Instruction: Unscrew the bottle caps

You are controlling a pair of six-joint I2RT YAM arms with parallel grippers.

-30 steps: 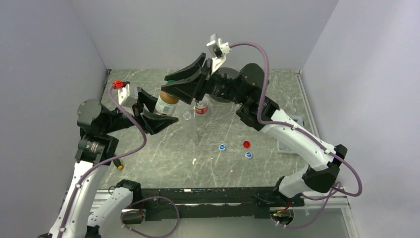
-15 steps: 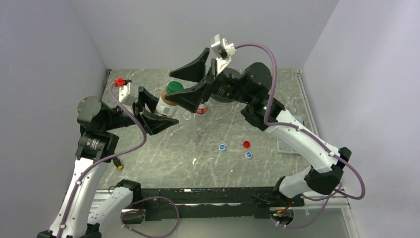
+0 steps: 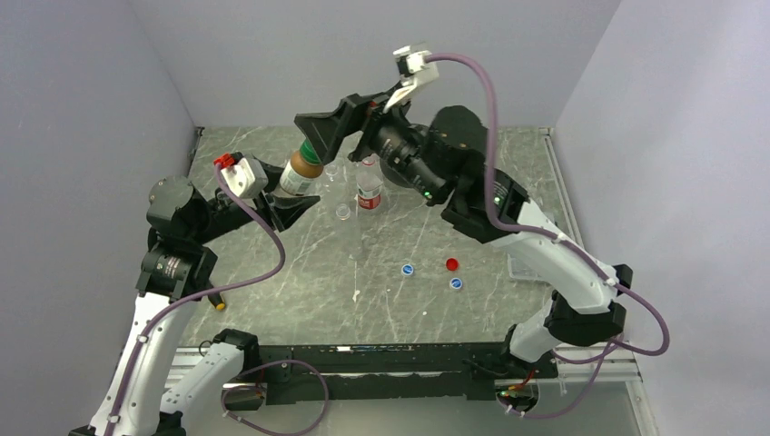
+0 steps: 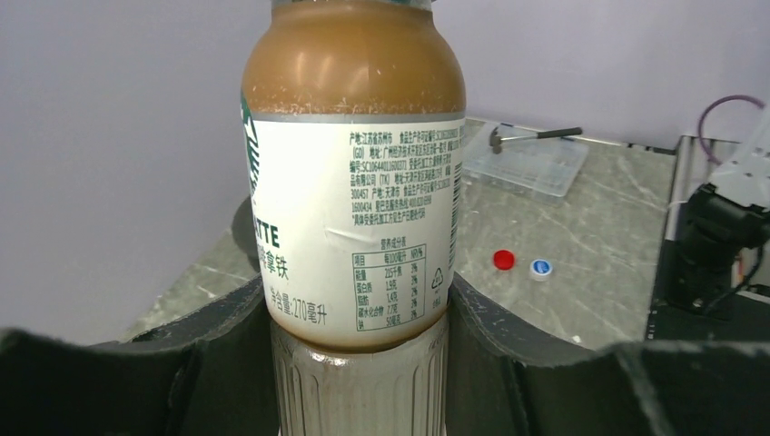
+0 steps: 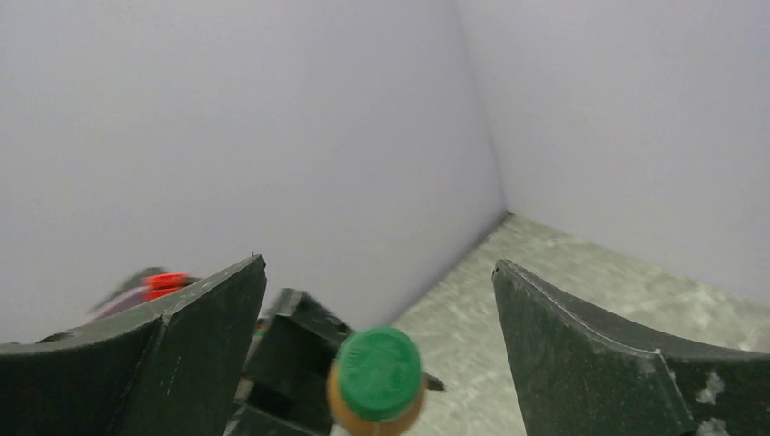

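Note:
My left gripper (image 3: 286, 193) is shut on the ribbed lower part of the amber-brown bottle (image 3: 298, 175) and holds it upright above the table's left side. In the left wrist view the bottle (image 4: 354, 182) fills the middle between the left gripper (image 4: 359, 363) jaws. My right gripper (image 3: 320, 136) stands open just above the bottle's top. In the right wrist view the green cap (image 5: 379, 371) sits on the bottle, below and between the wide-apart fingers of the right gripper (image 5: 379, 263), touching neither. A red-labelled bottle (image 3: 368, 193) and two small clear bottles (image 3: 342, 212) stand mid-table.
Loose caps lie on the marble table: a red cap (image 3: 451, 264) and two blue caps (image 3: 408, 269). A clear flat tray (image 3: 527, 268) sits at the right, partly under the right arm. A small yellow object (image 3: 219, 306) lies near the left arm. Grey walls close three sides.
My right gripper, shut around the cap a second ago, has opened wide and rolled above it. The left gripper has shifted the bottle slightly back.

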